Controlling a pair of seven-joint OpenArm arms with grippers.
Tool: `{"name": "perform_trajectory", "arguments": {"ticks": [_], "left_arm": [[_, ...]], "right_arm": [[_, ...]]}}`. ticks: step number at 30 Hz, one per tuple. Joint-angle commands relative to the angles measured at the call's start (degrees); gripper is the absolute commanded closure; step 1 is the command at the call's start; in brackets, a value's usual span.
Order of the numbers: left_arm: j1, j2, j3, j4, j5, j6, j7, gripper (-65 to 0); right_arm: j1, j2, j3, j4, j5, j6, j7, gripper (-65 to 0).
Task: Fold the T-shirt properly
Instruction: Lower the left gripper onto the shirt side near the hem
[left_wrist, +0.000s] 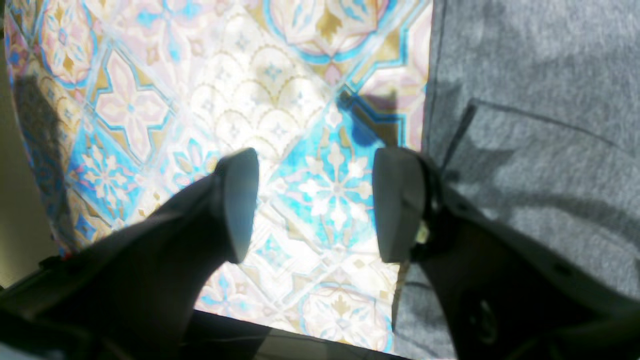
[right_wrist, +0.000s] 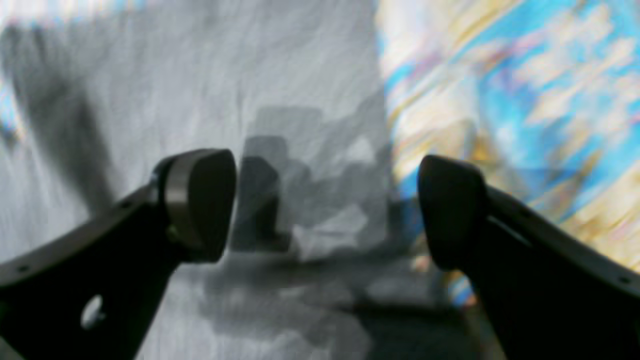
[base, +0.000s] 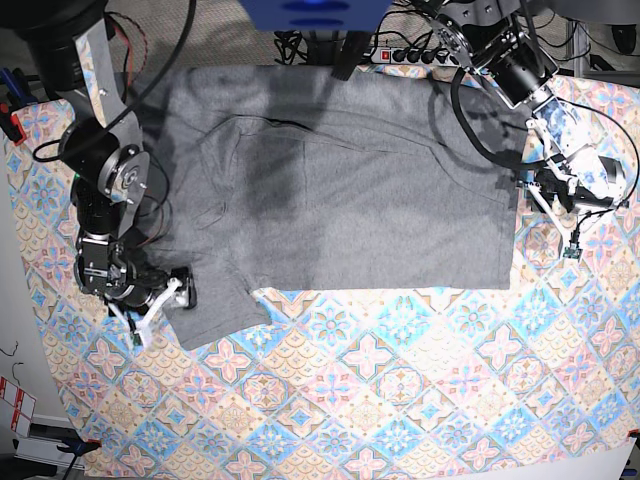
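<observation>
Two claws open, one grey tee spread out between them

So the T-shirt (base: 360, 210) is lying across the middle of the base view, pretty much from the left side over to the right, and it runs up toward the top right. One sleeve-like bit pokes out at lower left of the frame, kinda rumpled. Underneath is that busy patterned tablecloth (base: 400, 400), blue, tan and white tiles, showing all along the bottom.

Right gripper (right_wrist: 325, 207) is at the left of the base view, right around that lower-left bit of shirt. Its fingers are spread apart with nothing pinched. In its wrist view, grey fabric fills most of the space behind the fingers, with a strip of tablecloth down the right side. Can't tell if the tips are actually touching the cloth.

Left gripper (left_wrist: 315, 205) is over on the right of the base view, just beside the shirt's edge. Also released, holding nothing. Its wrist view has tablecloth between the fingertips and the shirt filling the right side, with a fold line running across the grey and a stitched line by the edge.

There's also a dark blue thing (base: 320, 14) cut off at the top center of the base view, no clue what it is.
</observation>
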Motion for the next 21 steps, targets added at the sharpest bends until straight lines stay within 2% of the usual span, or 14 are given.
{"name": "perform_trajectory", "arguments": {"ticks": [1, 4, 11, 14, 17, 21], "left_arm": [[-0.74, -0.73, 0.07, 1.09, 0.02, 0.32, -0.49, -33.9], [-0.66, -0.81, -0.02, 1.18, 0.02, 0.32, -0.58, -33.9], [-0.66, -0.90, -0.02, 1.18, 0.02, 0.32, -0.67, -34.0], [-0.66, -2.57, -0.02, 1.18, -0.16, 0.32, -0.67, -34.0], [-1.18, -2.66, -0.02, 1.18, -0.07, 0.32, -0.67, -34.1], [-4.96, -2.66, -0.02, -0.58, 0.11, 0.32, -1.63, -34.2]], "right_arm": [[1.92, 0.12, -0.06, -0.08, 0.59, -0.89, 1.70, -55.7], [1.92, 0.30, -0.15, -2.72, 0.51, -3.09, 3.81, -55.7], [1.92, 1.35, -0.06, -3.42, 0.51, -3.35, 4.51, -55.7], [0.34, 1.35, -0.06, -3.51, 0.51, -3.35, 4.51, -55.7], [-0.19, 1.35, -0.15, -3.51, 0.51, -3.35, 4.51, -55.7], [-0.19, 1.35, -0.24, -3.51, 0.51, -3.35, 4.33, -55.7]]}}
